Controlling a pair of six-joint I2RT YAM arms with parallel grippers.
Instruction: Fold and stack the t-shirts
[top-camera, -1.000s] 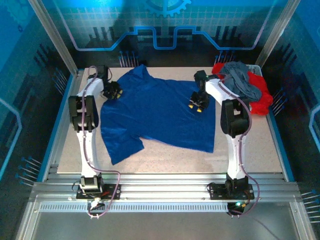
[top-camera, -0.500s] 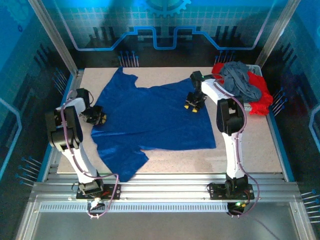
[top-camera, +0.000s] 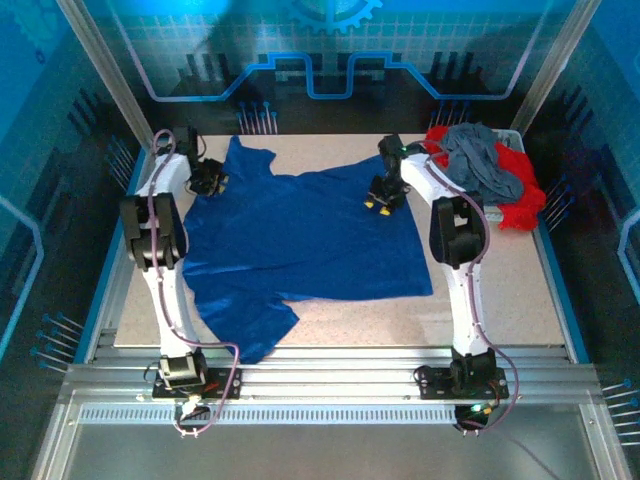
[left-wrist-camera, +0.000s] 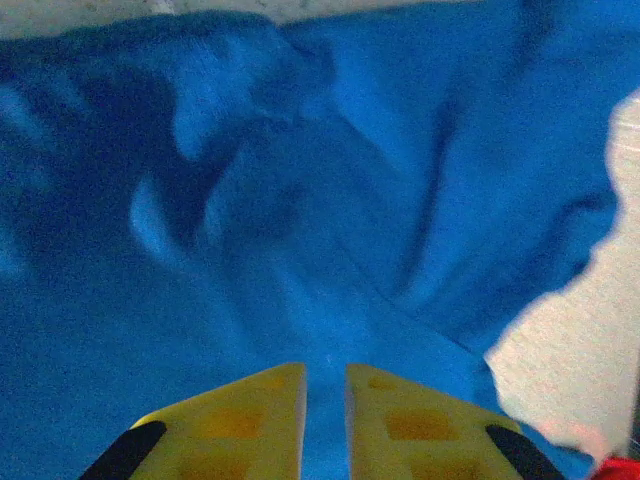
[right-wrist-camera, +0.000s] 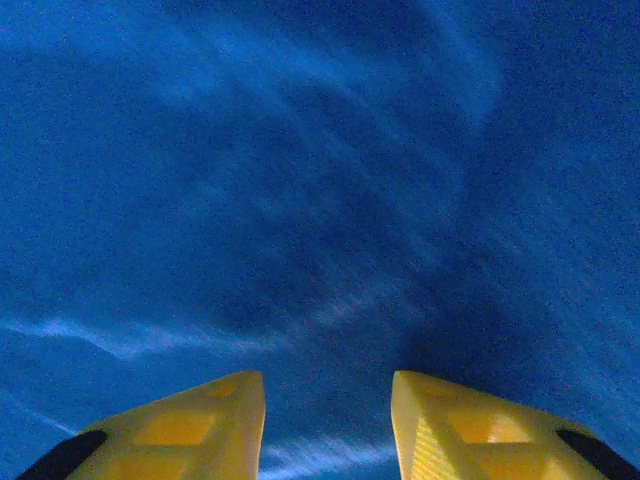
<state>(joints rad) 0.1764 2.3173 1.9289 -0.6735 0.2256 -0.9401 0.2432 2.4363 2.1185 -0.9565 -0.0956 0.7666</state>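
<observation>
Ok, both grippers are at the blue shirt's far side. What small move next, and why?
Probably ease the left gripper a little to the left, away from the right gripper, to tauten the blue t-shirt. The cloth between them lies rumpled, with loose folds just ahead of the left gripper in its wrist view.

The large t-shirt (top-camera: 300, 240) lies spread on the tabletop (top-camera: 500, 290), my left claw (top-camera: 210, 180) at its far-left corner, right claw (top-camera: 380, 200) far-right, t-shirt heap (top-camera: 490, 170) beyond.
</observation>
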